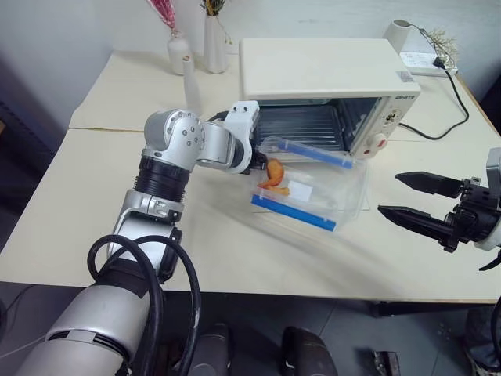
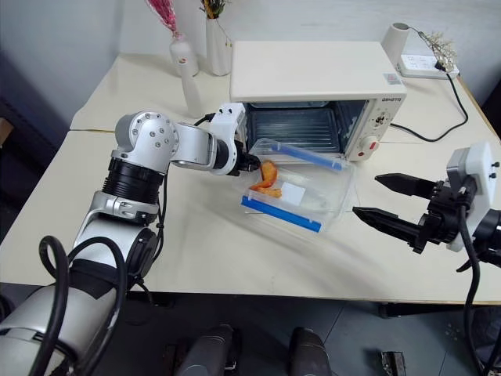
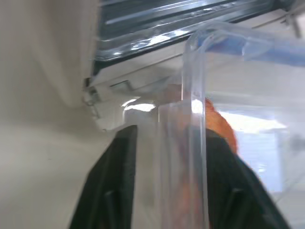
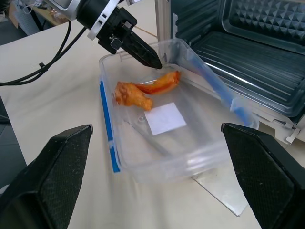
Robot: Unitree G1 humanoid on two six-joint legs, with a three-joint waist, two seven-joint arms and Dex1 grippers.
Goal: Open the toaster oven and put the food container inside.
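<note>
Toaster oven (image 1: 329, 82): cream-white box at the back of the table, door open, dark ribbed interior exposed. Food container (image 1: 313, 188): clear, blue-clipped, lidless, orange-brown pieces inside; sits tilted just in front of the oven's opening.

A cream table (image 1: 94, 235) carries the toaster oven (image 1: 325, 74) towards the back, its glass door (image 4: 224, 188) folded down flat onto the tabletop. Behind stand two vases (image 1: 179, 53), a power strip (image 1: 423, 61) and a white cup (image 1: 398, 33); the food container (image 1: 313, 192) rests tilted on the door.
</note>
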